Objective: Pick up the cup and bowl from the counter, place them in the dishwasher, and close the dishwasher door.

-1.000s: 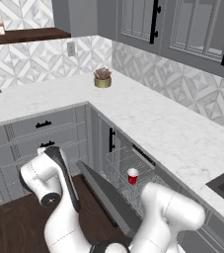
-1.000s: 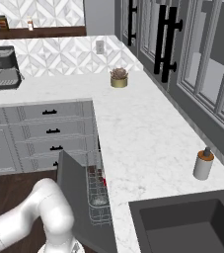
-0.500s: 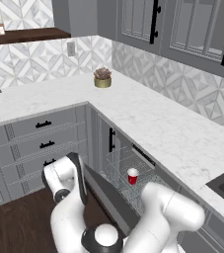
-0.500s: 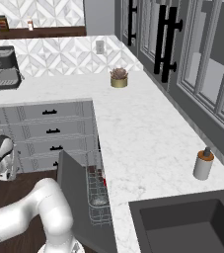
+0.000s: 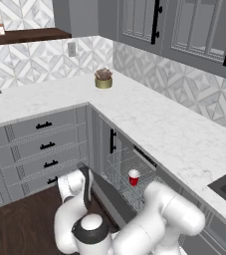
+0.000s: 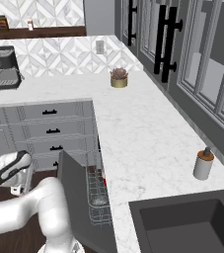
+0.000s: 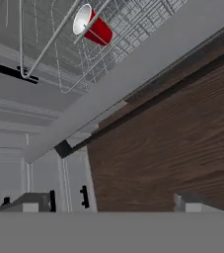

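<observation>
My gripper [image 7: 108,202] hangs spread wide and empty above the wooden floor [image 7: 172,143]. The cup [image 5: 133,178] stands in the rack [image 5: 122,172], beside the half-lowered door [image 5: 109,191].

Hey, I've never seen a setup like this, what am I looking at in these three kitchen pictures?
It is a simulated kitchen with a white robot arm on a base that can drive. Two pictures come from cameras on that base, behind the arm to its left and right. The third comes from a camera on the hand, looking along the gripper; its jaws are open and hold nothing. The dishwasher door hangs partly open, and the red cup sits in the wire rack. On the marble counter stand a potted plant and a soap bottle.
</observation>
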Tool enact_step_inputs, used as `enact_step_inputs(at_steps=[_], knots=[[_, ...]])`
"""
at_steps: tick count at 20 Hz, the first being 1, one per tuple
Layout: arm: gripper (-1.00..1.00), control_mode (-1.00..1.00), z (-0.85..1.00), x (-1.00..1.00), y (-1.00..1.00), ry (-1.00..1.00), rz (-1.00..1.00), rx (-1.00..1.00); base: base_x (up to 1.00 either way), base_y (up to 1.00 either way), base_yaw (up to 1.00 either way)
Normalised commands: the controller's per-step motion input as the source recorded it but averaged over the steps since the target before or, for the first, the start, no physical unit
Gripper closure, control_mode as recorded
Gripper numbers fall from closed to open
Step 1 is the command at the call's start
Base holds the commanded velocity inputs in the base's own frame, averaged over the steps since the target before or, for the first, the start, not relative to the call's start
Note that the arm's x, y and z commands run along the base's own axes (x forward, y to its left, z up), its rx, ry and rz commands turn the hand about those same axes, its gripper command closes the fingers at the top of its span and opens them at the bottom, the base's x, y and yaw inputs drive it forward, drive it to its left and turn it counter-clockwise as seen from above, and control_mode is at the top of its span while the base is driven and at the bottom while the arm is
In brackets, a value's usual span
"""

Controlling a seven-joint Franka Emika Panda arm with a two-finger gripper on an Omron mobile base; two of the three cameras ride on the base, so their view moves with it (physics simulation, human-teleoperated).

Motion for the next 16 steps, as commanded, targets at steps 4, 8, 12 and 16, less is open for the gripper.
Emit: enact_step_inputs(at_steps=[4, 8, 12, 16], knots=[[-1.00, -1.00, -0.84, 0.00, 0.37, 0.28, -0.20, -0.23, 0.00, 0.00, 0.00], [-1.00, -1.00, -0.65, 0.00, 0.13, 0.11, -0.25, -0.27, 0.00, 0.00, 0.00], [-1.00, -1.00, -0.44, 0.00, 0.00, 0.00, -0.27, -0.31, 0.00, 0.00, 0.00], [-1.00, -1.00, -0.32, 0.10, 0.00, 0.00, -0.28, -0.33, 0.00, 0.00, 0.00]])
